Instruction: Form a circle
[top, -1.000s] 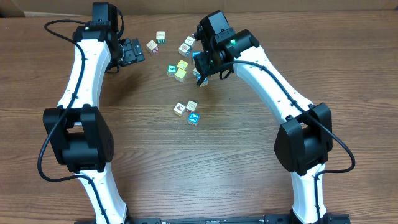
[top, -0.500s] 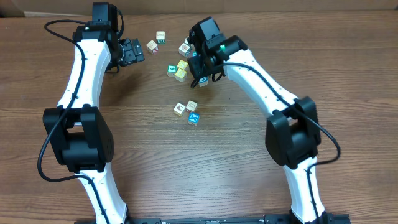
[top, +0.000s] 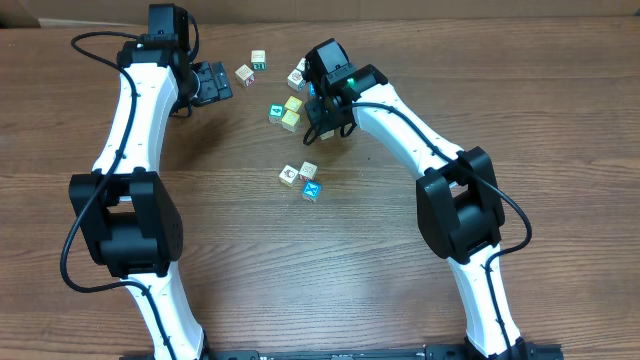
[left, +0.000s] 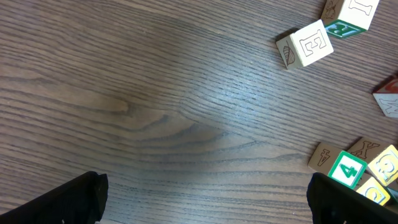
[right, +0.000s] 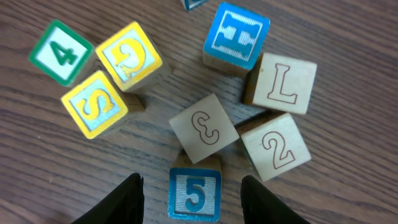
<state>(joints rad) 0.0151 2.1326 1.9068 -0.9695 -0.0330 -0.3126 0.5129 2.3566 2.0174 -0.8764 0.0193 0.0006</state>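
- Table: brown wood grain, both arms reaching toward its far side.
- Left gripper: far left, jaws at full spread, nothing held. Only bare wood between the fingertips in the left wrist view.
- E cube and 4 cube: at the right edge of that view, well clear of the left gripper.
- Right gripper: partly open, pointing down over the scatter, holding nothing.
- 5 cube: cyan face, sits between the right fingers. Gap visible on both sides, no contact.
- White cube: at the far edge of the 5 cube, touching or just beside it; cannot tell which.
- 2 cube and L cube: packed against each other, to the right of the white cube.
- H cube: cyan, just beside the L cube.
- S cube and yellow cube: both yellow-framed, touching each other, with the 4 cube just beside them.
- Circle: three cubes only, two white-faced and one cyan, bunched together mid-table. Lies nearer the arm bases than the scatter, between the two arms and well apart from both grippers. No ring shape.
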